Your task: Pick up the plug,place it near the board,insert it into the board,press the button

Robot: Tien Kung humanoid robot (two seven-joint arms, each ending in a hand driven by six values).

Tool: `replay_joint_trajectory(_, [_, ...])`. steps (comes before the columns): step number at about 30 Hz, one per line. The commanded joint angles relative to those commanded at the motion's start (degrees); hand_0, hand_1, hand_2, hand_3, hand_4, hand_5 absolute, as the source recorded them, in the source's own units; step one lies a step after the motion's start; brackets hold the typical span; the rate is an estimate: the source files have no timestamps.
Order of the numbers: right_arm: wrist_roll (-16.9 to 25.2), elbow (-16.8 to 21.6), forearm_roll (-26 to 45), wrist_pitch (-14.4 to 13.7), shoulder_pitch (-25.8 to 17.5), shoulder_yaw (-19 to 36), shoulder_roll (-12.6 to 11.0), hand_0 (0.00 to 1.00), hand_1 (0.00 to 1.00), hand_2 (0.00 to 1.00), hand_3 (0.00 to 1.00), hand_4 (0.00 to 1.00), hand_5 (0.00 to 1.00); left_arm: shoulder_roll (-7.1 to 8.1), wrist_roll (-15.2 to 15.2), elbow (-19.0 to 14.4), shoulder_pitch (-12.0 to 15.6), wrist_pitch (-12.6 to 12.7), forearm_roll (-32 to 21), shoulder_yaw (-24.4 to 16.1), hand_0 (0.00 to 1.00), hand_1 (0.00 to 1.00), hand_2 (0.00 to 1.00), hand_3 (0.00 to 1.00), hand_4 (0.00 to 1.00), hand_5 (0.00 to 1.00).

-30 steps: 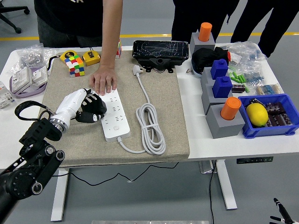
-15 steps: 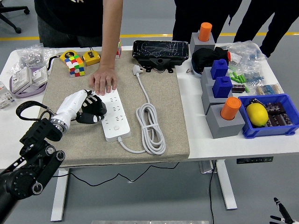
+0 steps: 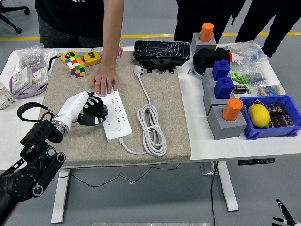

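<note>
The white plug [image 3: 138, 70] lies on the beige mat [image 3: 169, 101] near its far edge. Its white cable runs down to a coil [image 3: 151, 125] and into the near end of the white power board [image 3: 115, 117]. My left hand [image 3: 92, 111], black with a white forearm, rests on the mat against the board's left side, about level with its middle. Its fingers are loosely bent and hold nothing. A person's hand [image 3: 104, 82] lies flat on the board's far end. Only a thin black sliver of my right hand [image 3: 281, 210] shows at the lower right corner.
A black box [image 3: 161, 51] stands behind the plug. A colour cube [image 3: 75, 65] and a yellow tape measure [image 3: 91, 58] sit at the mat's far left. Grey blocks with orange and blue pegs [image 3: 225, 101] and a blue bin [image 3: 275, 117] stand to the right.
My left hand has crept slightly down and right along the board's left side. The person's hand, the plug and the cable have stayed put.
</note>
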Motion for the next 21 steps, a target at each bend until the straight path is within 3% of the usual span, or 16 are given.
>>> replay_joint_trajectory(4, [0.1,0.0,0.1,0.0,0.0,0.0,0.0,0.791,0.715,0.683,0.671,0.998,0.981,0.01,-0.3,0.2,-0.1,-0.1,-0.4,-0.1,0.415,0.525,0.516,0.541,0.762,0.002])
replay_joint_trajectory(5, [0.1,0.0,0.1,0.0,0.0,0.0,0.0,0.793,0.715,0.683,0.671,0.998,0.978,0.02,-0.3,0.2,-0.1,-0.2,-0.4,-0.1,0.490,0.587,0.579,0.569,0.881,0.002])
replay_joint_trajectory(10, [0.1,0.0,0.0,0.0,0.0,0.1,0.0,0.793,0.715,0.683,0.671,0.998,0.978,-0.04,-0.8,0.5,-0.1,-0.2,-1.2,-0.2,0.490,0.587,0.579,0.569,0.881,0.002])
replay_joint_trajectory(11, [0.1,0.0,0.0,0.0,0.0,0.1,0.0,0.792,0.715,0.683,0.671,0.998,0.982,-0.03,-0.8,0.5,-0.1,-0.3,-1.3,-0.2,0.577,0.692,0.604,0.590,0.973,0.002])
replay_joint_trajectory(21, [0.1,0.0,0.1,0.0,0.0,-0.1,-0.1,0.795,0.715,0.683,0.671,0.998,0.979,-0.01,-1.9,0.9,-0.1,-0.9,-3.5,-0.1,0.625,0.708,0.640,0.645,0.998,0.056])
